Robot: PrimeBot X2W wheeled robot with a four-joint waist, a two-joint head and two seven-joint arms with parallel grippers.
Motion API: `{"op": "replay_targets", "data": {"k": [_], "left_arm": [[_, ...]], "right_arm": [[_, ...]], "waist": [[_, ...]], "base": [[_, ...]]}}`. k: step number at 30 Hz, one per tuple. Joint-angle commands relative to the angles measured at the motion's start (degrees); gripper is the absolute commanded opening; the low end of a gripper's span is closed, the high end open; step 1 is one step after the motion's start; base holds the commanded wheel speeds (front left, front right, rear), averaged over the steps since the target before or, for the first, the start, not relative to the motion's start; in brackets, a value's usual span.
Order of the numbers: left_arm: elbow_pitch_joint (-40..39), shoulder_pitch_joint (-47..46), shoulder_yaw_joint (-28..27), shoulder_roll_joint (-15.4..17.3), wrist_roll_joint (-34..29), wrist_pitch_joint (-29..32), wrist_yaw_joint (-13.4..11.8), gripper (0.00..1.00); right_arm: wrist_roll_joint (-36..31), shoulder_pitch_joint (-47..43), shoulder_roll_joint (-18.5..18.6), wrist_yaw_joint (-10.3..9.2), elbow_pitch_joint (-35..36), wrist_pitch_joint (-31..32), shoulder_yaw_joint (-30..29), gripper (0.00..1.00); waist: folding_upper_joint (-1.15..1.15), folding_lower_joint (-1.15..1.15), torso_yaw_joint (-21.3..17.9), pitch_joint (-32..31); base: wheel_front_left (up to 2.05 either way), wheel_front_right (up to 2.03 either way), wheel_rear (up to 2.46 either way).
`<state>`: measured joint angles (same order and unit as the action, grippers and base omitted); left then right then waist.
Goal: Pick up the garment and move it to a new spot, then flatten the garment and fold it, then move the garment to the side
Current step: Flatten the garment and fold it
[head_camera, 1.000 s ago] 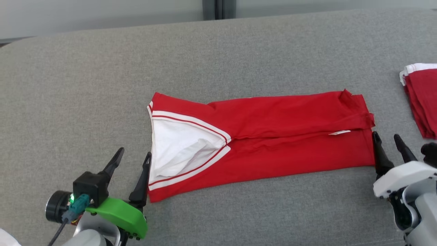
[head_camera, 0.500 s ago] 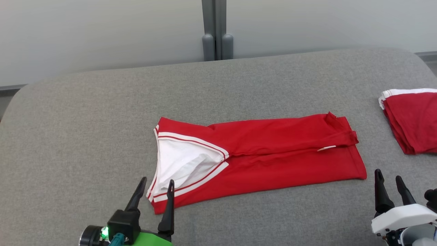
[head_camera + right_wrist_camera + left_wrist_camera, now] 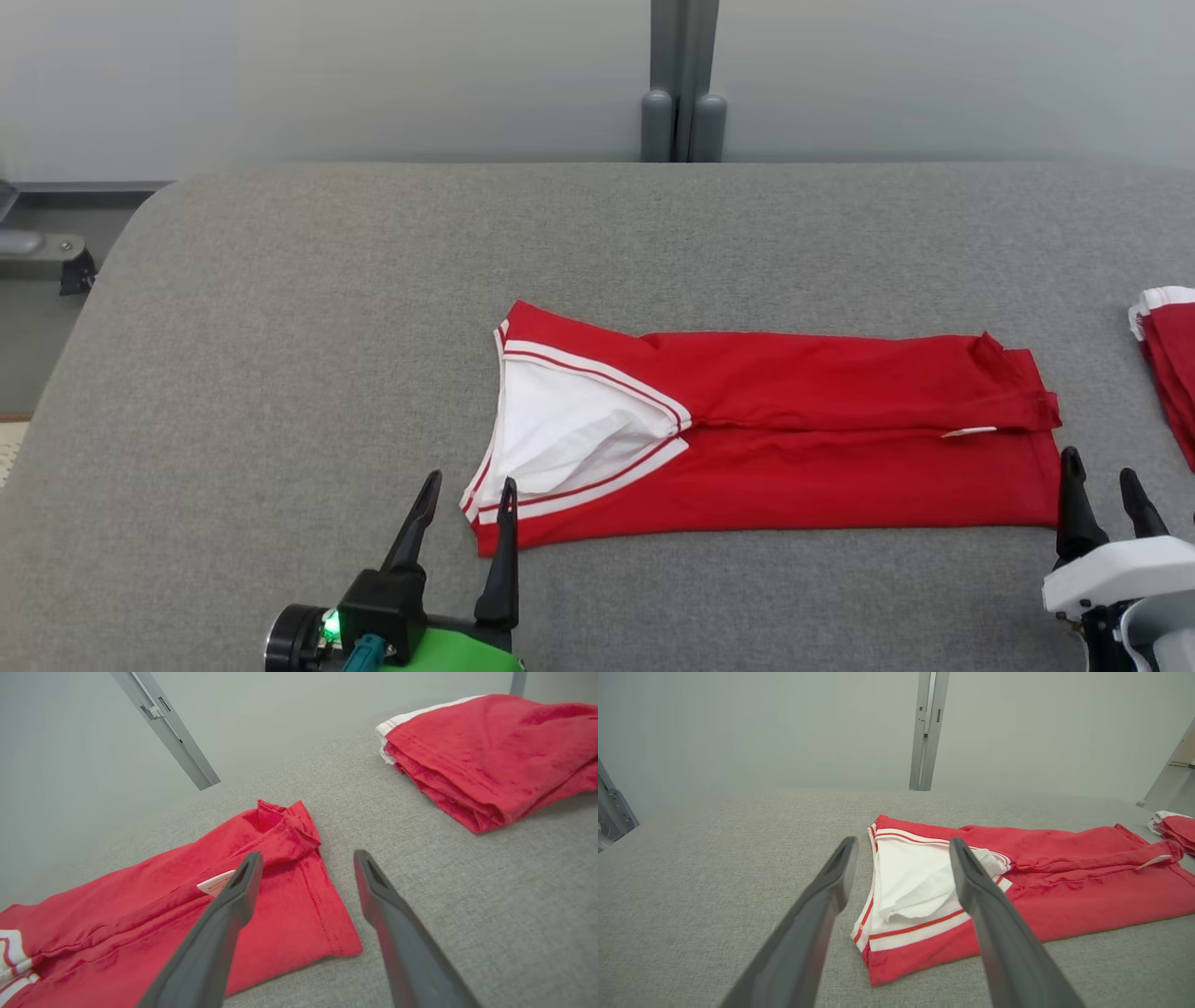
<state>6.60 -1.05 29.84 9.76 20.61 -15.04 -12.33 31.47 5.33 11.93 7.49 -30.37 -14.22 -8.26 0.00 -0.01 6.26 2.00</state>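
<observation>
Lying flat on the grey desk (image 3: 280,327), the red garment (image 3: 794,439) is folded into a long band that runs left to right across the middle of the surface. Its white neck panel (image 3: 560,429), edged with red and white stripes, forms the left end, and the hem forms the right end, where the far corner is slightly bunched. A small white label (image 3: 968,432) pokes out along the lengthwise fold close to that end. The left pincer (image 3: 471,481) sits at the near left corner of the garment with its fingers spread wide and nothing between them; its right finger lines up with the striped edge there, though whether it touches the cloth cannot be told. The right pincer (image 3: 1100,464) sits at the near right corner, likewise spread wide and gripping nothing, its left finger right beside the hem and its right finger over bare desk. A second red garment (image 3: 1176,373) with white trim lies folded farther right, well apart from the first. A grey post (image 3: 683,84) stands against the pale wall beyond the desk's far edge.
</observation>
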Motion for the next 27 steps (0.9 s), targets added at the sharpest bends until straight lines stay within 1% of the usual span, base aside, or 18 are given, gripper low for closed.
{"op": "replay_targets", "data": {"k": [1, 6, 9, 14, 16, 21, 22, 23, 24, 27], "left_arm": [[0.45, 0.84, -0.80, -0.86, -1.20, -0.14, 0.97, 1.00], [1.76, 0.51, -3.09, -3.18, -3.65, -0.15, 3.46, 1.00], [2.59, -0.30, -4.22, -4.34, -5.07, -0.15, 4.74, 1.00], [3.57, -1.42, -5.54, -5.63, -6.27, -0.15, 6.31, 1.00], [3.84, -1.56, -5.78, -6.12, -6.59, -0.15, 6.82, 1.00], [4.21, -1.26, -6.69, -6.54, -7.21, -0.15, 7.63, 1.00], [4.29, -1.15, -6.86, -6.61, -7.28, -0.15, 7.81, 1.00], [4.37, -1.12, -6.93, -6.66, -7.31, -0.15, 7.86, 1.00], [4.44, -1.16, -7.05, -6.70, -7.45, -0.15, 8.09, 1.00], [4.53, -1.33, -7.39, -6.75, -7.70, -0.15, 8.33, 1.00]], "right_arm": [[-0.81, 1.62, 0.28, 0.00, -0.82, 0.99, -0.74, 1.00], [-1.27, 7.71, 2.00, 0.00, -5.76, 4.82, -3.88, 1.00], [-3.21, 11.50, 3.61, 0.00, -10.07, 6.69, -5.61, 1.00], [-5.88, 15.56, 4.35, 0.00, -17.46, 8.65, -6.99, 1.00], [-6.57, 16.31, 3.94, 0.00, -20.08, 9.18, -6.81, 1.00], [-6.80, 15.99, 0.76, 0.03, -24.62, 11.38, -4.04, 1.00], [-6.54, 15.78, -0.07, 0.07, -25.21, 11.72, -3.20, 0.55], [-6.35, 15.55, -0.42, 0.10, -25.67, 11.87, -2.74, 0.33], [-6.23, 15.34, -0.58, 0.10, -26.23, 12.10, -2.01, 0.00], [-5.59, 15.05, 0.33, -0.06, -26.82, 11.28, -0.64, 0.00]], "waist": [[0.00, 0.01, 2.23, 2.10], [0.00, 0.01, 3.75, 4.29], [0.00, 0.01, 4.50, 5.56], [0.00, 0.01, 5.43, 6.97], [0.00, 0.01, 5.73, 7.24], [0.00, 0.01, 5.70, 7.32], [0.00, 0.01, 5.60, 7.24], [0.00, 0.01, 5.50, 7.15], [0.00, 0.01, 5.38, 7.04], [0.00, 0.01, 4.96, 6.71]], "base": [[0.00, 0.00, 0.00], [0.00, 0.00, 0.00], [0.00, 0.00, 0.00], [0.00, 0.00, 0.00], [0.00, 0.00, 0.00], [0.00, 0.00, 0.00], [0.00, 0.00, 0.00], [0.00, 0.00, 0.00], [0.00, 0.00, 0.00], [0.00, 0.00, 0.00]]}}
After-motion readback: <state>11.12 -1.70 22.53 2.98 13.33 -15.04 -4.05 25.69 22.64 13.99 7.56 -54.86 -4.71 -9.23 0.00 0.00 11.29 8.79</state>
